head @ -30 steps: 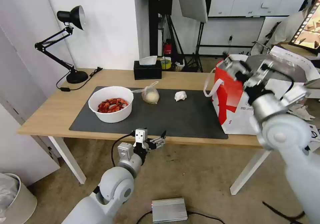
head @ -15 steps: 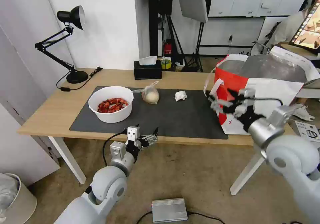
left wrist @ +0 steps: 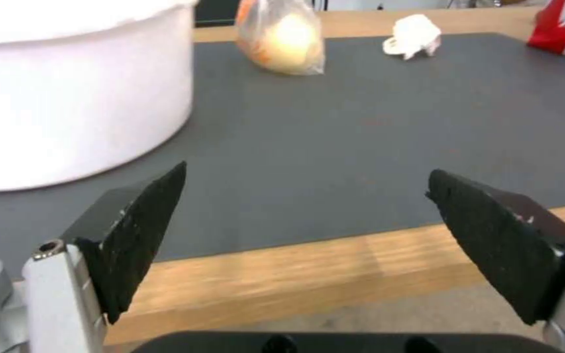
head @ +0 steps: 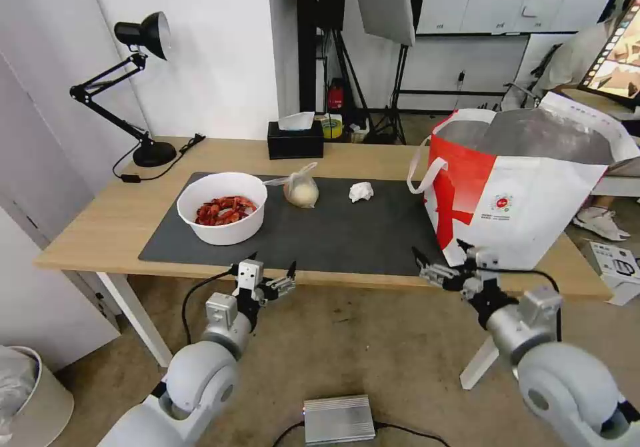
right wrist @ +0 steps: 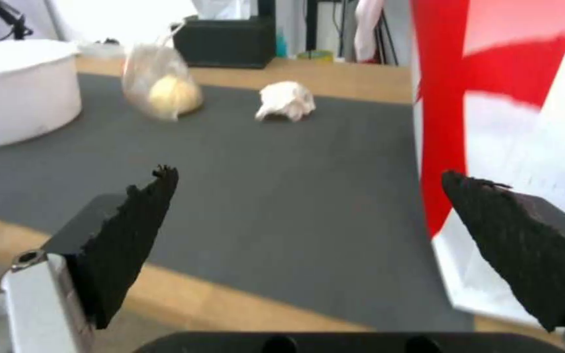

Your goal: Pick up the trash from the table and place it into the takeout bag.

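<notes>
Left pincer (head: pixel 272 272) wide open, empty, below bench (head: pixel 93 224) front edge at 5 o'clock of bowl (head: pixel 222 207). Right pincer (head: pixel 438 258) wide open, empty, at 7 o'clock of takeout bag (head: pixel 527 200). Knotted bag (head: pixel 301 188) and tissue (head: pixel 361 192) on mat (head: pixel 360 234).

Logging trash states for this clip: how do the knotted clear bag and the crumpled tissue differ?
The knotted clear bag is see-through, holds a pale lump and stands taller, with a tied top; the crumpled tissue is opaque white, smaller and low. The bag sits nearer the white bowl, the tissue nearer the takeout bag. Both rest on the dark mat, untouched.
</notes>
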Robot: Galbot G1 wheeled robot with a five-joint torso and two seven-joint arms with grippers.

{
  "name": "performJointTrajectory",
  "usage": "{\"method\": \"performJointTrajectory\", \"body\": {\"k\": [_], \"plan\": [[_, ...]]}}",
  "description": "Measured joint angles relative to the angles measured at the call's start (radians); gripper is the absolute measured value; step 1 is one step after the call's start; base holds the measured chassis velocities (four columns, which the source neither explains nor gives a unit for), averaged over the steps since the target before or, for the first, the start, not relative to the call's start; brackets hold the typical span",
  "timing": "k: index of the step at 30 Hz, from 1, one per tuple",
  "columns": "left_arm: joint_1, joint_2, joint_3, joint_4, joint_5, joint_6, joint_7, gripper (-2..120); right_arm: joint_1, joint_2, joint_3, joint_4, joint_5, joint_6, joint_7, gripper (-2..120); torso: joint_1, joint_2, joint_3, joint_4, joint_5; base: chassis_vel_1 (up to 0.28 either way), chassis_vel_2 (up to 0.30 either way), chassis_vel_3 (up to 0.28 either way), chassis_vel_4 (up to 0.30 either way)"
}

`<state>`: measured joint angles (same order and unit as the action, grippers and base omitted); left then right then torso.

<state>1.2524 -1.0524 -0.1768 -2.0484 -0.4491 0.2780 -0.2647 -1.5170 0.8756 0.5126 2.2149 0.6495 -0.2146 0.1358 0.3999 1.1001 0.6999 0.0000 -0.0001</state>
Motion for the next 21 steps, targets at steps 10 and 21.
{"method": "performJointTrajectory", "body": {"k": [10, 21], "plan": [[0.043, 0.014, -0.045, -0.012, -0.005, -0.002, 0.002, 100, -0.074, 0.034, -0.026, 0.014, -0.048, 0.023, 0.006, 100, 0.000, 0.000, 0.000, 0.0000, 0.0000, 0.000, 0.000, 0.000, 0.000], [0.074, 0.027, -0.088, -0.019, -0.017, -0.001, -0.004, 100, -0.099, 0.036, -0.030, 0.014, -0.061, 0.024, 0.016, 100, 0.000, 0.000, 0.000, -0.0001, 0.0000, 0.000, 0.000, 0.000, 0.000]]}}
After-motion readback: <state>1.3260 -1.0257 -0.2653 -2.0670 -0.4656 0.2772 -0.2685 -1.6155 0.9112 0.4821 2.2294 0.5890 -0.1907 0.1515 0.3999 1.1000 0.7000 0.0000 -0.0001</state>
